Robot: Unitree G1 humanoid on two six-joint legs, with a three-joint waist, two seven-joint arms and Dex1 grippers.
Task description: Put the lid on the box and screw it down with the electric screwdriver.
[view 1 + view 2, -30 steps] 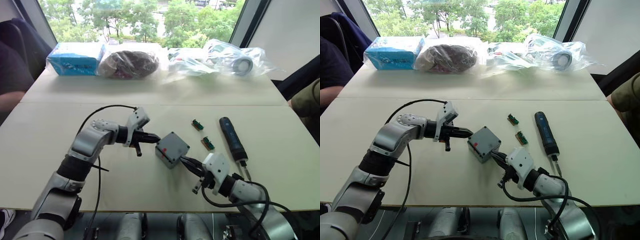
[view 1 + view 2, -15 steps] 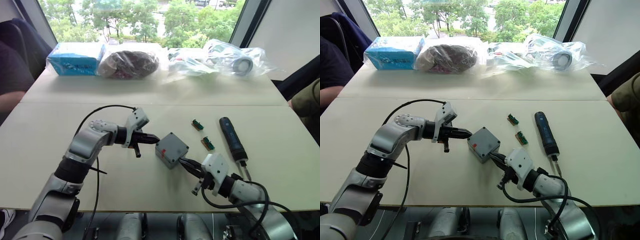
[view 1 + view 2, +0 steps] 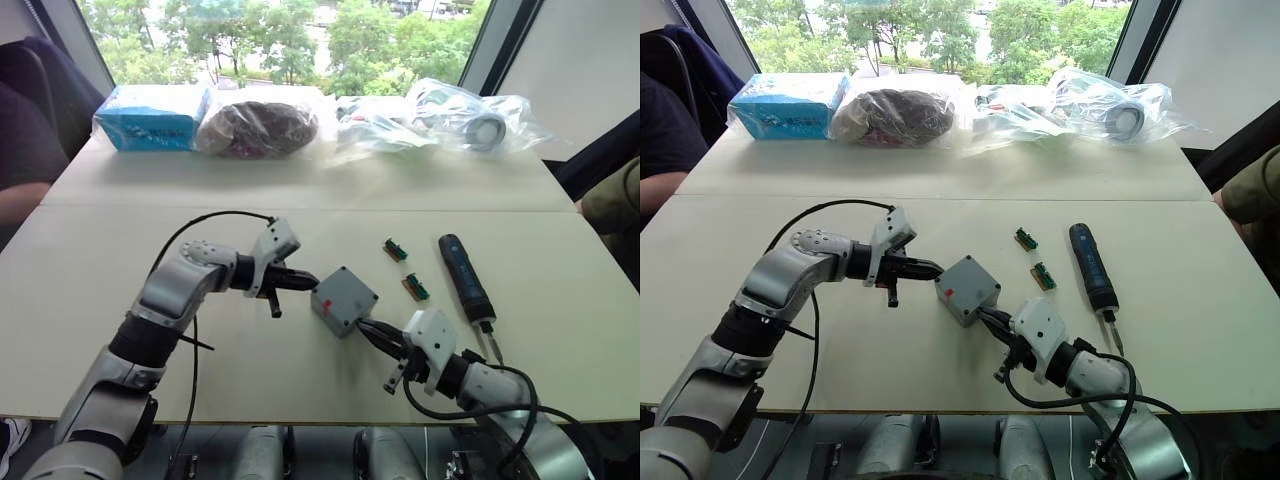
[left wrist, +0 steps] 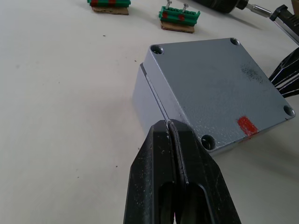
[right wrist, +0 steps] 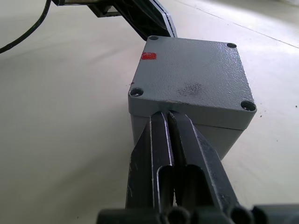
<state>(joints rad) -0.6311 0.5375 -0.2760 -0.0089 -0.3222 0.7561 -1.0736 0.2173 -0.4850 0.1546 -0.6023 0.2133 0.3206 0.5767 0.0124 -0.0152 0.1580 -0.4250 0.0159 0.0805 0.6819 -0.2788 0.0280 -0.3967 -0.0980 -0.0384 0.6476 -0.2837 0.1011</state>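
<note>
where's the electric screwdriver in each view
Left eye view: the electric screwdriver lies right of the box.
Right eye view: same place.
Left wrist view: its bit is past the box.
Right wrist view: not there.
Shared landmark: the box's red mark.

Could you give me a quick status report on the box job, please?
Both grippers, left and right, shut, tips against opposite sides of the box. Lid already on. Screwdriver lies untouched right of it. Nothing in the way.

box (image 3: pixel 343 299) still in the same place
</note>
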